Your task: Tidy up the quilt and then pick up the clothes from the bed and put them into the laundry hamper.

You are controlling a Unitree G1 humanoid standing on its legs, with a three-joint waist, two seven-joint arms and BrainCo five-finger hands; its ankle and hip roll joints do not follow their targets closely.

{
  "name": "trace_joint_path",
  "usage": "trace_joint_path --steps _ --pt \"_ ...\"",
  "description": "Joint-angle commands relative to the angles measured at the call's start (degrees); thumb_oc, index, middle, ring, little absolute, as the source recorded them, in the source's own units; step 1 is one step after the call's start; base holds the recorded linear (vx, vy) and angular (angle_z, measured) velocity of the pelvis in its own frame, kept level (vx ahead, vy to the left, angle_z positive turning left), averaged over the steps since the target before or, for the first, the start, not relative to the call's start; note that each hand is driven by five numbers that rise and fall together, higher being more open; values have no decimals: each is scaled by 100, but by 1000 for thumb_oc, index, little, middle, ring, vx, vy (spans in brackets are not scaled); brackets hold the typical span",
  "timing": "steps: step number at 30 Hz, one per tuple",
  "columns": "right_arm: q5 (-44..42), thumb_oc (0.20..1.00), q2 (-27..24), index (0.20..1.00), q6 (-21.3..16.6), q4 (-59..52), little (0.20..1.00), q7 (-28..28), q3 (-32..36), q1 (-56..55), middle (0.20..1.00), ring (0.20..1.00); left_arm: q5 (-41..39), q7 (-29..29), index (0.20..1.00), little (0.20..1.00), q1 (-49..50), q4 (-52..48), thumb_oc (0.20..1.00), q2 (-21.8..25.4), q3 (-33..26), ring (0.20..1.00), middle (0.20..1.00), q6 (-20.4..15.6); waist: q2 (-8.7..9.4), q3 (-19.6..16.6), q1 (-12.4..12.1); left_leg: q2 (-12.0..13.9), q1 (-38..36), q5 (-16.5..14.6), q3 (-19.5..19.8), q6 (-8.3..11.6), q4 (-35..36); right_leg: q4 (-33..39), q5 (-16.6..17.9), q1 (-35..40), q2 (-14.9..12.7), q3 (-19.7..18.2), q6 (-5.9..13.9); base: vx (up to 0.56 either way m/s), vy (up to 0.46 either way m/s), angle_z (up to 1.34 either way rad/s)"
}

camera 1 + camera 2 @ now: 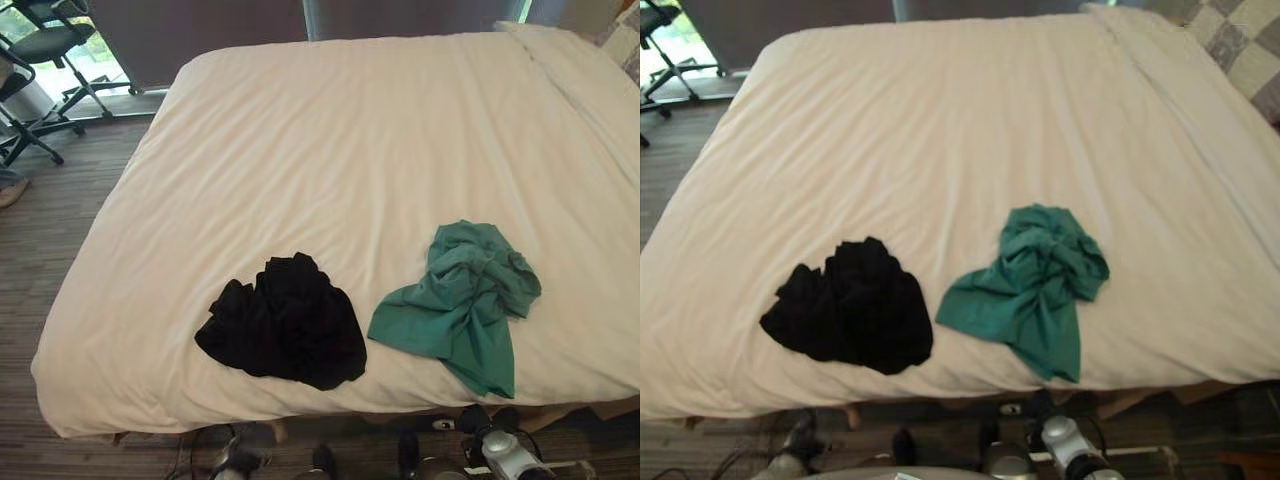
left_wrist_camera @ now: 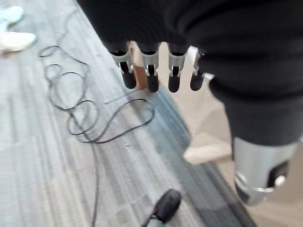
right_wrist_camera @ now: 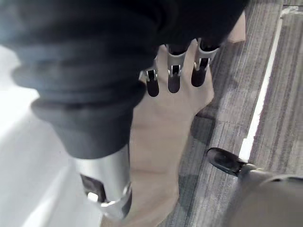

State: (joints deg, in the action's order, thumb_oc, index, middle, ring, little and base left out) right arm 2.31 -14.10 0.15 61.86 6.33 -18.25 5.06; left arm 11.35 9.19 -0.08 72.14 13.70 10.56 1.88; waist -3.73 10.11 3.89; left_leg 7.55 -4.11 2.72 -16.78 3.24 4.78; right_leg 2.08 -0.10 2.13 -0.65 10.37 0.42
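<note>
A cream quilt (image 1: 350, 150) lies spread flat over the whole bed. On it near the front edge sits a crumpled black garment (image 1: 285, 320). To its right lies a bunched green garment (image 1: 465, 295), one end trailing towards the bed's edge. Both hands hang low in front of the bed, below the quilt's near edge. In the left wrist view my left hand (image 2: 149, 78) points its straight fingers at the floor and holds nothing. My right hand (image 3: 173, 75) hangs the same way beside the bed's tan side panel (image 3: 161, 156), fingers straight and empty.
Black office chairs (image 1: 45, 60) stand on the wood-look floor at the far left. A checkered cover (image 1: 1230, 40) shows at the bed's far right corner. White shoes (image 2: 14, 40) lie on the floor by my left hand.
</note>
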Motion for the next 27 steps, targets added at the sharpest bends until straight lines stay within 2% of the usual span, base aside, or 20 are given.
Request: trace_joint_path --steps 1,3,4,5,6,7,9,10,11,12,14,16,17,18,19,20,21,25,26,27 --pt "72 1000 -2 1000 100 496 1000 158 239 121 1000 1000 -557 131 1000 1000 -376 307 1000 -8 -158 1000 1000 -59 435 51 0 176 291 27 -79 496 -71 87 61 -122 -1122 96 1079 -67 -16 4" --pt "-184 1000 -170 1000 137 665 1000 248 600 71 1000 1000 -880 203 1000 1000 -292 431 1000 -60 -410 1000 1000 -18 391 152 4 176 533 85 -40 580 -309 187 117 -77 -1209 229 1067 -187 20 10" --pt "-506 1000 -300 1000 157 802 1000 360 1012 -13 1000 1000 -1047 208 1000 1000 -151 629 1000 -22 -665 1000 1000 37 415 189 41 196 617 -81 -97 633 -672 148 148 -137 -1287 330 1058 -211 24 34" --pt "-509 1000 -301 1000 156 802 1000 360 1012 -14 1000 1000 -1048 208 1000 1000 -150 629 1000 -23 -664 1000 1000 37 411 189 44 204 633 -101 -90 634 -704 144 144 -138 -1285 334 1058 -185 63 44" --pt "-833 1000 -404 1000 158 881 1000 448 1413 -122 1000 1000 -1251 303 1000 1000 128 867 1000 86 -1064 1000 1000 93 412 171 84 139 539 -321 183 639 -746 6 125 -227 -1274 282 1042 -44 47 22" --pt "-834 1000 -405 1000 161 875 1000 448 1412 -131 1000 1000 -1251 303 1000 1000 133 866 1000 84 -1062 1000 1000 93 409 169 89 138 532 -321 188 638 -737 -2 116 -224 -1274 288 1043 -44 80 3" --pt "-1256 1000 -527 1000 124 980 1000 652 2020 -302 1000 1000 -1461 434 1000 1000 293 1051 1000 257 -1381 1000 1000 107 393 97 185 184 444 -260 202 649 -594 -101 124 -250 -1276 269 1042 2 78 2" --pt "-1396 1000 -633 1000 130 994 1000 747 2285 -443 1000 1000 -1487 439 1000 1000 418 1096 1000 428 -1593 1000 1000 124 391 32 188 182 312 -227 146 624 -389 -108 162 -257 -1285 278 1069 41 103 4" --pt "-1600 1000 -853 1000 44 990 1000 906 2686 -594 1000 1000 -1654 570 1000 1000 514 1149 1000 847 -2006 1000 1000 72 416 -77 181 155 148 -208 115 618 -122 -116 223 -263 -1317 296 1122 51 82 4" --pt "-1601 1000 -845 1000 46 983 1000 907 2689 -604 1000 1000 -1654 568 1000 1000 516 1149 1000 855 -2003 1000 1000 71 422 -77 175 150 131 -198 111 618 -99 -114 222 -257 -1319 295 1126 52 38 4" --pt "-1685 1000 -1120 1000 -33 772 1000 1065 3046 -780 1000 1000 -1779 678 1000 1000 492 1024 1000 1359 -2346 1000 1000 -9 452 -128 201 177 50 -191 50 622 -40 -111 263 -237 -1345 316 1180 28 27 5" --pt "-1555 1000 -1435 1000 -156 46 1000 1365 3467 -1121 1000 1000 -2043 898 1000 1000 434 655 1000 1982 -2733 1000 1000 -200 495 -145 229 172 -32 -194 35 630 -9 -78 301 -163 -1390 312 1244 26 36 3" --pt "-1192 1000 -1745 1000 -259 -702 1000 1630 3688 -1350 1000 1000 -2082 1130 1000 1000 342 265 1000 2473 -2926 1000 1000 -364 508 -167 287 168 -109 -240 -11 641 -10 -76 316 -114 -1435 321 1315 6 21 7" --pt "-1183 1000 -1733 1000 -244 -726 1000 1633 3698 -1360 1000 1000 -2081 1132 1000 1000 342 259 1000 2475 -2927 1000 1000 -361 516 -173 285 161 -92 -206 -11 636 1 -73 339 -134 -1439 320 1310 14 26 4" --pt "-869 1000 -1893 1000 -286 -1152 1000 1745 3793 -1483 1000 1000 -2006 1256 1000 1000 318 -44 1000 2682 -2996 1000 1000 -452 518 -184 309 156 -121 -215 -30 636 3 -75 363 -127 -1467 329 1339 7 31 -2" --pt "-151 1000 -2255 1000 -367 -2022 1000 1909 3970 -1687 1000 1000 -1607 1534 1000 1000 407 -926 1000 3081 -3133 1000 1000 -624 516 -193 347 159 -195 -274 -66 637 -7 -79 360 -87 -1497 330 1393 6 31 -5" --pt "-137 1000 -2244 1000 -352 -2052 1000 1909 3980 -1702 1000 1000 -1596 1538 1000 1000 425 -956 1000 3071 -3148 1000 1000 -608 522 -201 348 150 -177 -237 -68 630 6 -76 387 -110 -1504 326 1388 15 33 -1" --pt "803 1000 -2748 1000 -420 -3320 1000 1999 4219 -1771 1000 1000 -1020 1696 1000 1000 485 -3157 1000 3426 -3259 1000 1000 -923 531 -229 397 145 -242 -267 -93 605 7 -74 432 -103 -1545 276 1424 -3 23 -10" --pt "1314 1000 -3031 1000 -434 -3736 1000 1912 4165 -1736 1000 1000 -736 1580 1000 1000 410 -4168 1000 3555 -3196 1000 1000 -1173 543 -240 393 149 -291 -330 -90 599 -3 -64 419 -78 -1545 262 1434 -8 23 -4" --pt "1331 1000 -3024 1000 -419 -3767 1000 1900 4179 -1742 1000 1000 -721 1571 1000 1000 441 -4224 1000 3532 -3231 1000 1000 -1144 548 -245 395 135 -267 -281 -96 589 13 -62 457 -112 -1554 253 1430 0 0 0"
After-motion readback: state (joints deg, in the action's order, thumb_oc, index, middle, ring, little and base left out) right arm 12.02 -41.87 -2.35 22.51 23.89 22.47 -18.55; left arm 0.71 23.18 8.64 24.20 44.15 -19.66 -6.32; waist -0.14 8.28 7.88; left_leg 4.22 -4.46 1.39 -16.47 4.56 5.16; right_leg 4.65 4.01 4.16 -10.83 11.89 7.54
